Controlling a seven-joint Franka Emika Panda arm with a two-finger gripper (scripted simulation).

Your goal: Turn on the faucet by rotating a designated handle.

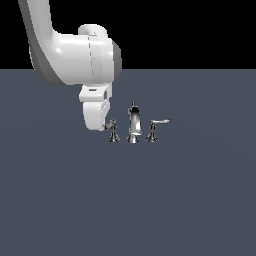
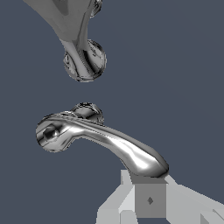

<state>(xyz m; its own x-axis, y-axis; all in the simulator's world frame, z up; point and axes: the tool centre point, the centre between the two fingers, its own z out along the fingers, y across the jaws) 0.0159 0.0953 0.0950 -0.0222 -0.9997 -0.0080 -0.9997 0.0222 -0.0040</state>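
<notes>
The chrome faucet (image 1: 133, 125) stands on the dark floor, its tall spout between two short levers. The handle (image 1: 113, 131) is the lever on the exterior view's left, and its thin arm points toward my gripper (image 1: 105, 125). Up close, the wrist view has the handle (image 2: 109, 140) curving from its round post to a tip that rests right against my fingertips (image 2: 149, 199). My gripper (image 2: 148, 192) looks shut with nothing between the fingers. The spout's base (image 2: 85, 59) lies beyond the handle.
The other lever (image 1: 159, 121) sits on the exterior view's right of the spout, arm pointing away. My white arm (image 1: 75, 55) reaches down from the upper left. Flat grey floor (image 1: 150, 200) surrounds the faucet.
</notes>
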